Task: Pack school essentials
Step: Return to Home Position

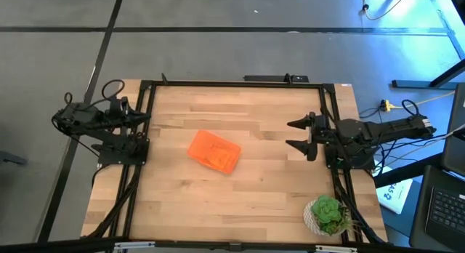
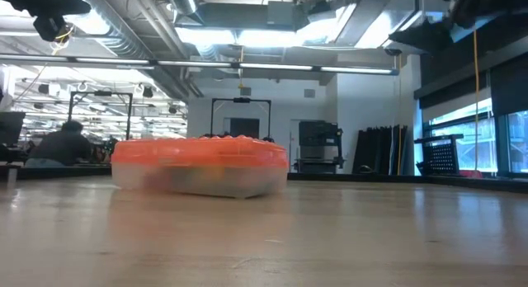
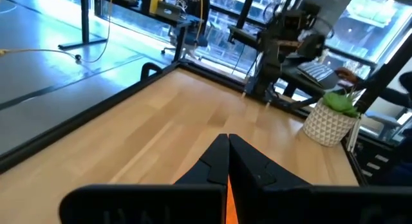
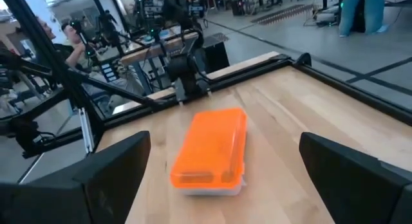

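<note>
The clear plastic box with the orange lid (image 1: 213,152) rests on its base near the table's middle, turned at a slant; it also shows in the low view (image 2: 200,166) and the right wrist view (image 4: 211,150). The school essentials are out of view; dim shapes behind the box's clear wall cannot be told apart. My right gripper (image 1: 293,134) hangs open by the table's right side, pointing at the box from a distance, its fingers (image 4: 116,166) wide apart. My left gripper (image 1: 144,116) is drawn back at the table's left edge, its fingers (image 3: 215,161) shut on nothing.
A potted green plant (image 1: 328,215) in a white pot stands at the table's near right corner, also seen in the left wrist view (image 3: 331,118). A black frame (image 1: 232,83) runs around the tabletop. Bare wood lies around the box on all sides.
</note>
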Motion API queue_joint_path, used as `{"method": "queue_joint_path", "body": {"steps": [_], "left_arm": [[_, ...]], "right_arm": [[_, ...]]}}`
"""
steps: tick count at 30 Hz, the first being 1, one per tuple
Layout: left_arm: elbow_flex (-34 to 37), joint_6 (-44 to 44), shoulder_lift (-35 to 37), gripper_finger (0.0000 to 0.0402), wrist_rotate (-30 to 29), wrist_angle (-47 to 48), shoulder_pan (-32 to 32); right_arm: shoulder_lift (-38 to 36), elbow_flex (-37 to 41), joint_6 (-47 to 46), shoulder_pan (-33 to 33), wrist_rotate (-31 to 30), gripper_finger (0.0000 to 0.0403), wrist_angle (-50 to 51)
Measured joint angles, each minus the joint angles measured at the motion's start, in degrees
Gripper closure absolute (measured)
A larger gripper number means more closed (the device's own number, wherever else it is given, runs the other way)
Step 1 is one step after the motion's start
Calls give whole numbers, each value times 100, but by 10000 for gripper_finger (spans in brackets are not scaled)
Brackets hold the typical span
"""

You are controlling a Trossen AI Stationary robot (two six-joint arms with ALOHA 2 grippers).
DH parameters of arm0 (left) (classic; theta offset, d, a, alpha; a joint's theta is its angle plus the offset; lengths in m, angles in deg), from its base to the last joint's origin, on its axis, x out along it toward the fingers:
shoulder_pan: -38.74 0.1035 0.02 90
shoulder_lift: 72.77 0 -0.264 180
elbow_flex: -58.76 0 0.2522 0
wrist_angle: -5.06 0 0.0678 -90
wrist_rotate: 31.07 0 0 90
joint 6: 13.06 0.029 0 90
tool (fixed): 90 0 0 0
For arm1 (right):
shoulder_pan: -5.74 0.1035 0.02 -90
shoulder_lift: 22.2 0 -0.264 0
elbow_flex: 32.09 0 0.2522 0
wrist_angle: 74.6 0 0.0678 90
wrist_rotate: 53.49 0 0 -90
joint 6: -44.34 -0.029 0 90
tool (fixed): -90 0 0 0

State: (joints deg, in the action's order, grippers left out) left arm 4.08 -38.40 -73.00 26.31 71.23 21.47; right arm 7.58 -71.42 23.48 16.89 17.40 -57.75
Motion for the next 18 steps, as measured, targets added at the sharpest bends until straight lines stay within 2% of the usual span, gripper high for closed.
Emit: {"method": "queue_joint_path", "body": {"steps": [18], "left_arm": [[1013,32,-2,401,8,-1063,0]], "right_arm": [[-2390,1326,183,-200,-138,4,35]]}}
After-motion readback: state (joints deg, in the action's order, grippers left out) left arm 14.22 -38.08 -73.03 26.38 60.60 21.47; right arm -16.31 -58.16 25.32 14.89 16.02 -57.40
